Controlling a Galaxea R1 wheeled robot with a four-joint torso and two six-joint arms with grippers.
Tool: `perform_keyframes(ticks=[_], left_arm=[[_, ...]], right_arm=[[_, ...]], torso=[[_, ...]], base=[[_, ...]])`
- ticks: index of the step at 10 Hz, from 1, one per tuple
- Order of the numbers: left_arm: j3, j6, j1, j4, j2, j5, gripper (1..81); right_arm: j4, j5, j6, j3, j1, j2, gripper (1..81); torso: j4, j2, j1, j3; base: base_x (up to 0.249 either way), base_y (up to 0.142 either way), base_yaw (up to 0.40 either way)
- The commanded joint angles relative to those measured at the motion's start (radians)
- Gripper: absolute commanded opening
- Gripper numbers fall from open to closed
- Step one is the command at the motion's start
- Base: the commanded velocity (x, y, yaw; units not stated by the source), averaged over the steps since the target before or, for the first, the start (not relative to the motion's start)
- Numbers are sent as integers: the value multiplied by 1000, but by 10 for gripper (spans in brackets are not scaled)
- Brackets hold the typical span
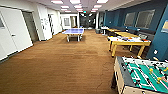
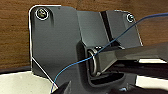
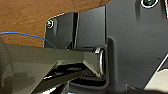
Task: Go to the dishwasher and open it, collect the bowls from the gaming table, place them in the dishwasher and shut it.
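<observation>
While brown carpet [image 1: 62, 65] spans the games room toward a ping-pong table [image 1: 73, 31], gripper state stays unreadable.

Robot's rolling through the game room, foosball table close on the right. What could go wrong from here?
1. The foosball table sits very near on the right; a drift or turn that way could clip its corner or rod handles.
2. The yellow-topped table ahead on the right has legs angling out toward the open carpet, which a close pass might catch.
3. A thin blue cable hangs loose by the left wrist and might snag.
</observation>
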Motion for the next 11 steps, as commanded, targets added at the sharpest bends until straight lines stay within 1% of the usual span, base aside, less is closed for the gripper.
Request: perform_keyframes(ticks=[1, 11], left_arm=[[5, 6, -35, 1, -6, 56, 811], [5, 6, -35, -4, -8, 54, 811]], right_arm=[[-11, -46, -4, 5, 44, 0, 811], [-11, -46, -4, 4, 46, 6, 811]], torso=[[0, 0, 0, 0], [0, 0, 0, 0]], base=[[186, 0, 0], [185, 0, 0]])
